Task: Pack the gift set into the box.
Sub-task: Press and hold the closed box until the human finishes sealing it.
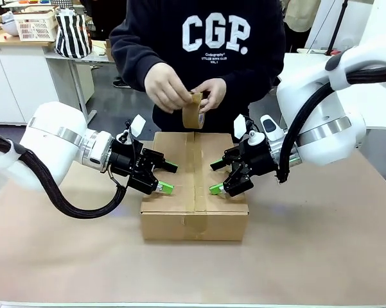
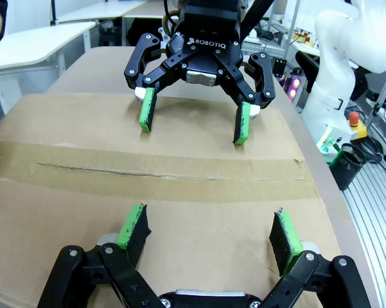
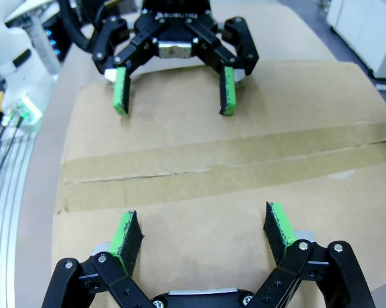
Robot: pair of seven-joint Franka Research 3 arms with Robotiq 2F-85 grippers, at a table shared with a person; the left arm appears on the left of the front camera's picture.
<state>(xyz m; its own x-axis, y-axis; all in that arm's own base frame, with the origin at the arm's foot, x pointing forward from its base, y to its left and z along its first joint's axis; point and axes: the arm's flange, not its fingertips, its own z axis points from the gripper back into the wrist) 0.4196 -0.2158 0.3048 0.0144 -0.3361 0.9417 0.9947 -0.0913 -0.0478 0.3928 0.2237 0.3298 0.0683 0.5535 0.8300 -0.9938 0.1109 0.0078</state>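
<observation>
The box (image 1: 194,218) stands shut in the middle of the table, with a strip of brown tape (image 1: 194,173) running along the seam between its top flaps. At the far edge the person's hands (image 1: 169,88) hold a roll of tape (image 1: 193,111). My left gripper (image 1: 168,177) is open just over the left flap, green pads pointing at the seam. My right gripper (image 1: 216,177) mirrors it, open over the right flap. In the left wrist view my left gripper (image 2: 209,224) faces the right one (image 2: 194,122) across the tape (image 2: 148,170). The gift set is hidden.
Bare brown table top (image 1: 321,244) lies all round the box. The person stands close against the far edge. A striped bag (image 1: 72,33) sits on a counter at the back left, well off the table.
</observation>
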